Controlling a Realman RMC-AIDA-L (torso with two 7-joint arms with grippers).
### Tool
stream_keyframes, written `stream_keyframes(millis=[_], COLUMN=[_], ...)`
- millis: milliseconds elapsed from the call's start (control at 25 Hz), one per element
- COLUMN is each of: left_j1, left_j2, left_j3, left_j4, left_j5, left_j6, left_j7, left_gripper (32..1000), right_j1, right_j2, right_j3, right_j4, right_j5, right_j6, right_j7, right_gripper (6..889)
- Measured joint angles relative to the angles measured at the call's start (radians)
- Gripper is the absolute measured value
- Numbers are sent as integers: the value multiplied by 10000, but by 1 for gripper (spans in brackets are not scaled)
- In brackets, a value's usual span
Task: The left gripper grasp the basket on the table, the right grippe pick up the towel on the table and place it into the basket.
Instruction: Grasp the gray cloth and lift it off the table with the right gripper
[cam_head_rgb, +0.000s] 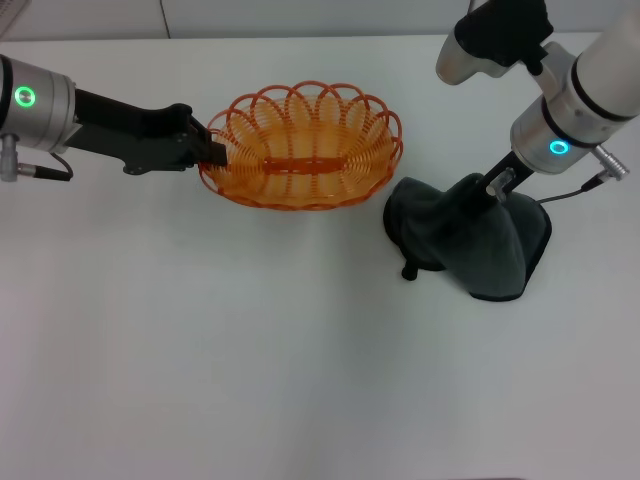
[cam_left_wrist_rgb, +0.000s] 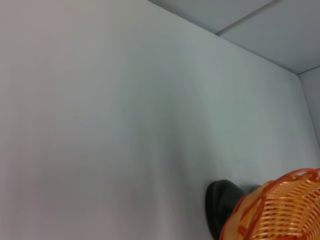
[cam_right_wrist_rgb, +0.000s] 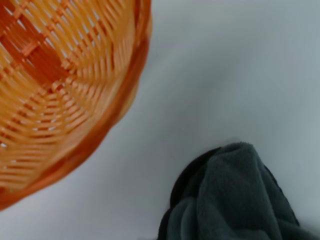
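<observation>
Hiding right pincer (cam_head_rgb: 487, 192): bunched towel (cam_head_rgb: 478, 240)

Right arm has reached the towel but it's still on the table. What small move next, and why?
Probably close the right gripper on the towel first. The right gripper is still open at the towel bunched into a peak, and its lower folds lie on the table beside the basket, which the left gripper holds at its rim. Lifting should clear that rim before moving across.
</observation>
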Motion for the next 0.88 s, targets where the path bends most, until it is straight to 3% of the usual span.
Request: stream_keyframes(millis=[560, 880], left_j1=[3, 15], left_j2=[0, 0], left_j3=[0, 0], left_j4=[0, 0], left_j5=[-1, -1], left_j6=[-16, -56], left_j7=[2, 2], left_gripper=[86, 86], right_j1=[7, -45], right_j2=[0, -38], right_j3=[11, 264], right_j4=[0, -21], right_j5=[12, 76], right_j6=[2, 98], right_j7=[-12, -44], right_gripper=[791, 572])
